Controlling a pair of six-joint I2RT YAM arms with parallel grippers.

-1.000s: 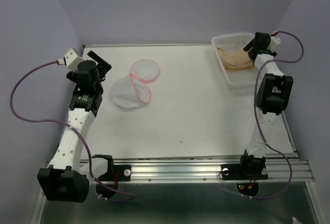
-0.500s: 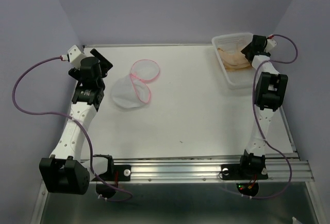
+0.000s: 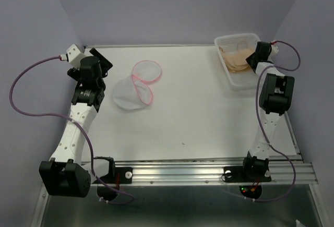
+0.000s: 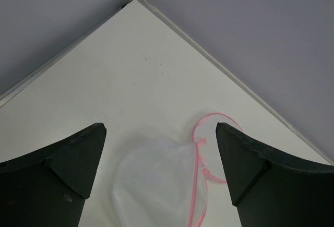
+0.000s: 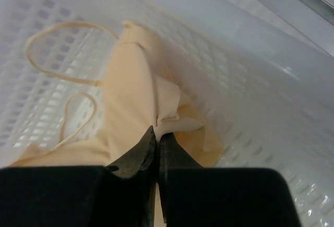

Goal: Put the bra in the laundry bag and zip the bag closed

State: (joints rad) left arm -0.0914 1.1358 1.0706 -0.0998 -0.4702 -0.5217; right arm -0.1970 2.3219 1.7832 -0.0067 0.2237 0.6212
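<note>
The right pincer (image 5: 157, 135) is pinched tight on a fold of the peach bra (image 5: 130, 91), which lies in the perforated plastic bin (image 5: 250, 96), its near part hidden. The left pincer (image 4: 160, 129) gapes wide above the laundry bag (image 4: 156, 185), which lies lid-open on the worktop (image 4: 130, 81), its near edge cut off.

bench (image 3: 198, 117): white, flat, thin metal trim along far and side edges | walls (image 3: 172, 8): plain lavender on 3 sides, meeting behind the bench's far corners | rail (image 3: 209, 170): slotted aluminium bar across the near edge | surface (image 3: 182, 206) below rail: dull grey | light: even, shadows faint
</note>
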